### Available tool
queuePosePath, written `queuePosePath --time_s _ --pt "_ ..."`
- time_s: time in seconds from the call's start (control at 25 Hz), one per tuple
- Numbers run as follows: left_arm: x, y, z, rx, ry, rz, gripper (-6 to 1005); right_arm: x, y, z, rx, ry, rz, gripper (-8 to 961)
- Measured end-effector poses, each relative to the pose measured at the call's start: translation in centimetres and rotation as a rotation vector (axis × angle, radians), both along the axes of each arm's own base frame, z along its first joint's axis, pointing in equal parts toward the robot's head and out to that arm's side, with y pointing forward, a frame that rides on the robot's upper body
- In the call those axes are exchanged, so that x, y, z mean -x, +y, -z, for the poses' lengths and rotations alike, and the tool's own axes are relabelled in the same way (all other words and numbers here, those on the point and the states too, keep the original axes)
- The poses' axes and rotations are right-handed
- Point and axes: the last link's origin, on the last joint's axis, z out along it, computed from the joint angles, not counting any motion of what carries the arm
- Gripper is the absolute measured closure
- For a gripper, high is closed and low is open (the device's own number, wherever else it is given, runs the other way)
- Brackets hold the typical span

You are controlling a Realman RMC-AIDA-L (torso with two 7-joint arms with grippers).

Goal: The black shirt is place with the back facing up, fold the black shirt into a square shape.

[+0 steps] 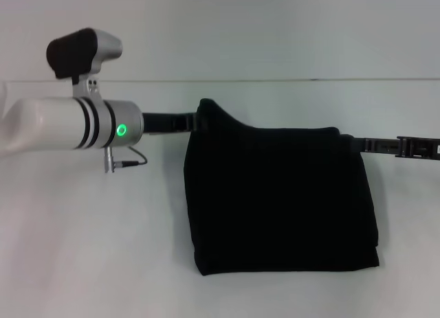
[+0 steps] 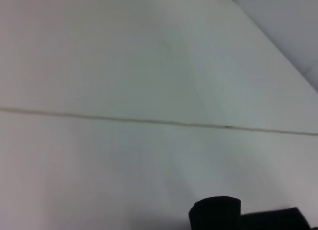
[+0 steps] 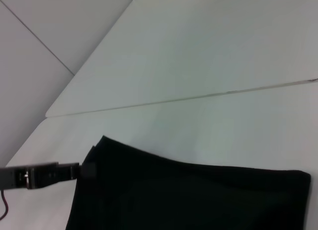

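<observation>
The black shirt (image 1: 278,198) lies folded into a rough rectangle on the white table, with doubled layers along its near edge. My left gripper (image 1: 194,121) reaches in from the left and is shut on the shirt's far left corner, which is pulled up into a peak. That same grip shows in the right wrist view, where the left gripper (image 3: 82,169) meets the shirt (image 3: 189,195). From the right, my right gripper (image 1: 356,144) is open at the far right corner. Only the left fingertips grip the cloth.
The white table (image 1: 82,249) spreads around the shirt on all sides. A thin seam (image 1: 275,80) crosses it behind the shirt. The left arm's white forearm with its green light (image 1: 122,130) hangs over the table's left part.
</observation>
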Motion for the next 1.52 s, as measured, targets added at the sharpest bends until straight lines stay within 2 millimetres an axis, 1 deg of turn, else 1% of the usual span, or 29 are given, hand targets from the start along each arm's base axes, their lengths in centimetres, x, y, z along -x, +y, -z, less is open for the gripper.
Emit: queuePosePath --time_s 0.2,0.36,0.84,1.08,1.32,1.52 --pt "-1.2 1.0 -0.8 -0.01 0.008 0.03 938 0.0 0.0 0.1 0.003 0.003 0.002 12" --pt "-1.4 1.4 -1.0 -0.019 0.016 0.038 937 0.0 -0.1 0.3 0.008 0.007 0.005 12" --pt "-0.3 1.5 -1.1 -0.06 0.044 0.008 938 0.2 -0.3 1.4 0.046 0.037 0.022 12" --pt "-0.2 1.4 -1.1 -0.064 0.05 0.017 937 0.5 0.3 2.1 0.032 0.028 0.03 15" --pt "0.9 1.2 -1.8 -0.088 0.049 -0.003 789 1.5 1.5 3.4 0.018 0.02 0.032 20" --pt "1.9 0.7 -2.2 -0.097 0.039 -0.024 592 2.7 2.6 4.6 -0.006 0.006 0.028 30"
